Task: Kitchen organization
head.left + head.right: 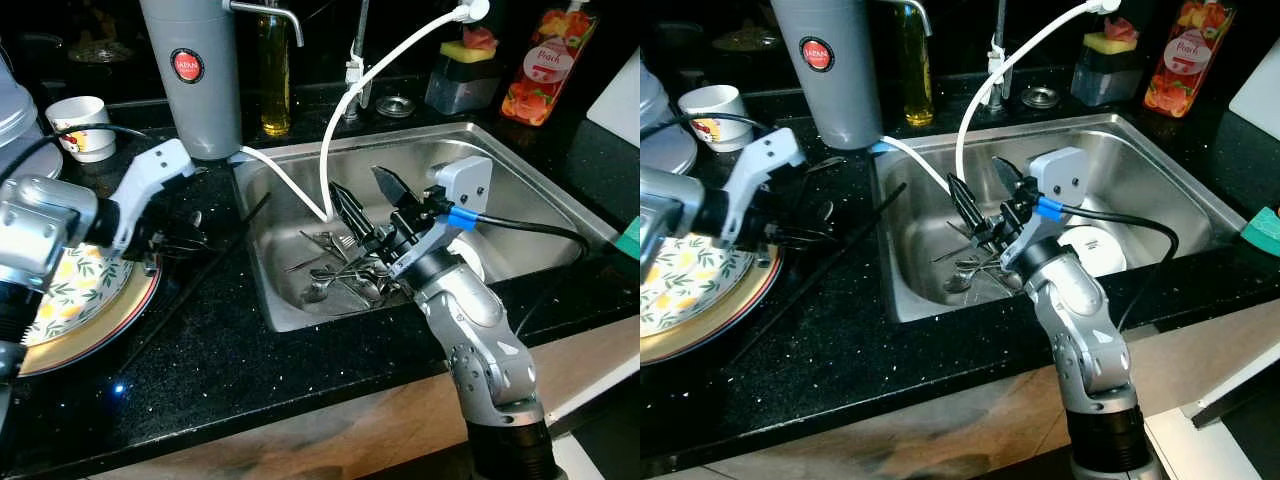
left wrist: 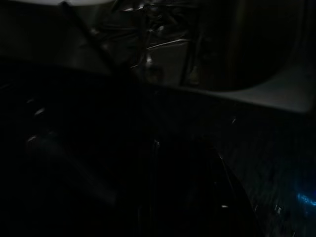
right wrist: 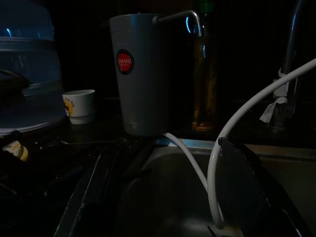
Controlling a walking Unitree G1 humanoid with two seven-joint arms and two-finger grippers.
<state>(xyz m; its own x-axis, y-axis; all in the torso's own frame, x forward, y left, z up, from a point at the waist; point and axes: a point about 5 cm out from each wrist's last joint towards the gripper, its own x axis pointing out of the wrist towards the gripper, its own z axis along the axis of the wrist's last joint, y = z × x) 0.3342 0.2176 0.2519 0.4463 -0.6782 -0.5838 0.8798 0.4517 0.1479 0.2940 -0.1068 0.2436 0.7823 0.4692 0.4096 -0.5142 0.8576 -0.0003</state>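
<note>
Two black fingers of the right gripper (image 1: 372, 200) spread wide apart over the sink (image 1: 520, 160), nothing between them, tips well above a tangle of cutlery (image 1: 345, 275) lying on the steel floor of the basin near its left wall; forks and spoons crossed over one another there, none lifted. Just behind the fingers, a white hose (image 1: 345, 110) curving down from above into the basin, its lower end beside the cutlery. Under the right wrist, part of a white dish (image 1: 1095, 248) resting in the sink. Left gripper (image 1: 185, 240) low over the black counter (image 1: 250, 370) left of the sink, fingertips lost against dark utensils lying there, so cannot tell whether spread or closed, nor whether anything is gripped; left wrist view too dark to settle it, faint glints of metal at best. A long dark rod (image 1: 200, 290) aslant at the left gripper's fingertips, its far end out over the sink. Beneath the left arm, a leaf-patterned plate (image 1: 70, 300) flat on the counter. Farther back, a grey water filter (image 1: 192, 75) upright at the sink's rear left corner, a bottle of oil (image 1: 274, 80) just beside it, a white cup (image 1: 82, 127) well to the left. Behind the sink, a sponge holder (image 1: 462, 75) and an orange soap bottle (image 1: 545, 65)
</note>
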